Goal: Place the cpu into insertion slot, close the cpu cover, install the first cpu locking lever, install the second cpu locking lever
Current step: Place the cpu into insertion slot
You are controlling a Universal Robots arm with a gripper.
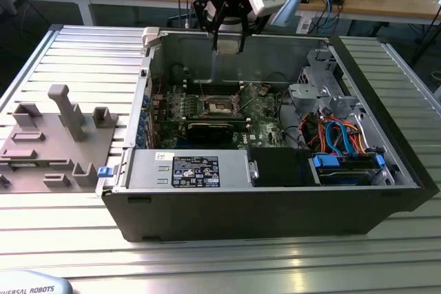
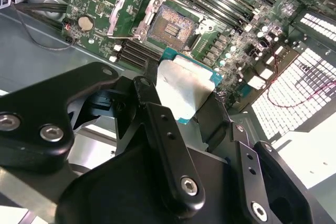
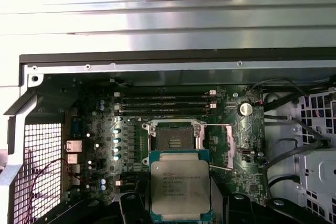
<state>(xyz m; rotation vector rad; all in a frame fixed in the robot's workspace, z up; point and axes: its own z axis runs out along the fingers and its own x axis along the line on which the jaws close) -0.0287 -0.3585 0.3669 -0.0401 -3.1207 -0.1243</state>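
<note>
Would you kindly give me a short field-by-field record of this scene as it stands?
gripper: fingers shut on the cpu, above the open computer case
cpu: clamped by its edges, metal top showing, not yet seated
insertion slot: empty, contacts exposed, on the green board

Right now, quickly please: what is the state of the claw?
Claw: closed, holding the cpu.

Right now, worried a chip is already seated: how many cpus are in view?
1: the cpu, gripped in the claw above the motherboard. The insertion slot is empty; none looks hidden.
</note>
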